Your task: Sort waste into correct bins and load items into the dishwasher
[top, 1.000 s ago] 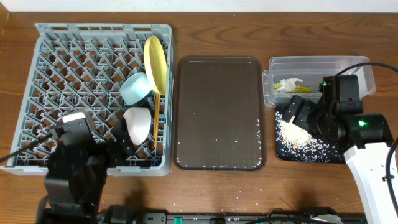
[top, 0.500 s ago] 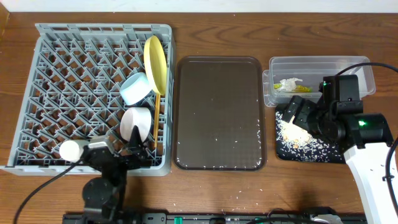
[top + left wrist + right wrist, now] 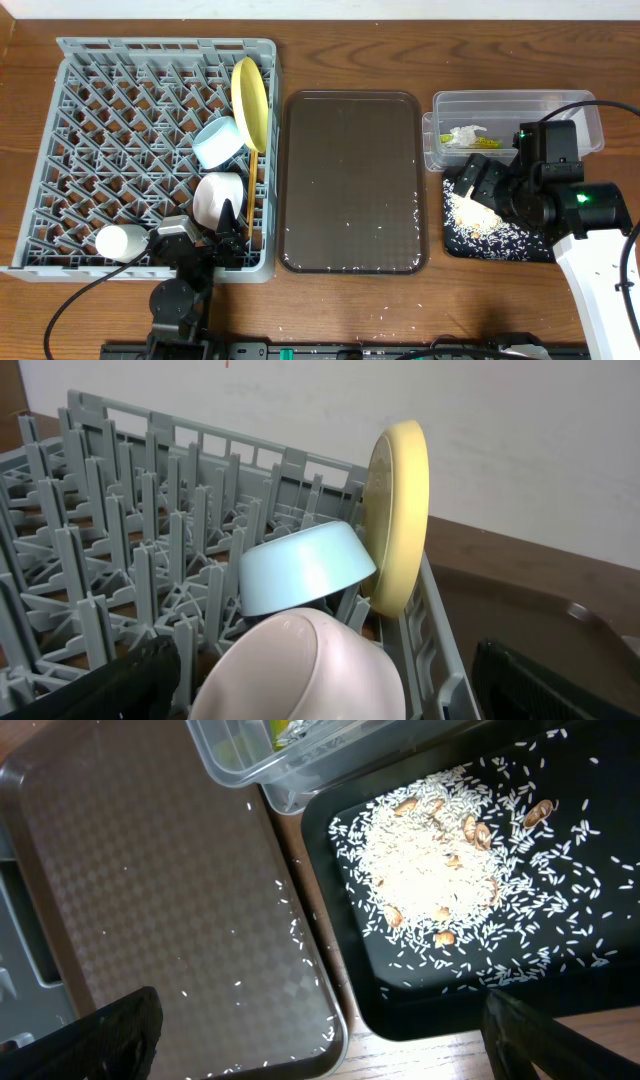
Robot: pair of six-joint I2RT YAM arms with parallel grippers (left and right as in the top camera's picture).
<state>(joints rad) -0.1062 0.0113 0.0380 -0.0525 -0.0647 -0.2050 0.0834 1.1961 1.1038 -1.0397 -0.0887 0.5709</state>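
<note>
The grey dish rack (image 3: 100, 110) holds the yellow plate (image 3: 247, 105) on edge, the light-blue bowl (image 3: 218, 142), the white bowl (image 3: 216, 197), the chopsticks (image 3: 251, 185) and the white cup (image 3: 120, 241). My left gripper (image 3: 222, 240) is open at the rack's front edge, just in front of the white bowl (image 3: 300, 670); the blue bowl (image 3: 305, 565) and plate (image 3: 400, 510) stand beyond. My right gripper (image 3: 478, 185) is open and empty above the black tray (image 3: 500, 240) of rice (image 3: 430, 870). The clear tub (image 3: 510, 120) holds the wrapper (image 3: 470, 137).
The dark brown serving tray (image 3: 352, 180) lies between rack and bins, with rice grains scattered on its front part (image 3: 150, 870). A few grains lie on the wooden table in front of it. The clear tub's corner (image 3: 290, 750) overlaps the black tray's far edge.
My left arm has dropped and pulled back toward the table's front edge, uncovering the white cup lying in the rack's front left corner. The right arm has not moved.
</note>
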